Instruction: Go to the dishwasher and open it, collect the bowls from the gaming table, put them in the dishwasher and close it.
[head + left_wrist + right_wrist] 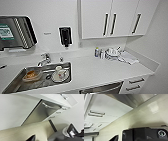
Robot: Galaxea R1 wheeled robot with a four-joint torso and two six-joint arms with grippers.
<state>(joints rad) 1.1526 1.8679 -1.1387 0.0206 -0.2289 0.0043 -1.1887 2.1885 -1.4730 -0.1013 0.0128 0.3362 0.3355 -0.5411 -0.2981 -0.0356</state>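
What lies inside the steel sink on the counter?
Inside the sink sit an orange-brown bowl-like item and a white cup on a plate. The basin floor beneath them is covered, so anything under them stays unseen.

The sink [15,83] sits in the surface [100,70] at lower left of the frame, with the tap [45,59] behind it. The dishwasher [102,89] lies under the surface at bottom centre, drawers [136,84] to its right. Bottles [98,53] stand at the back, under the wall cabinets [112,17].

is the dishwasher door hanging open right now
No, the dishwasher door sits flush under the counter, its bar handle untouched.
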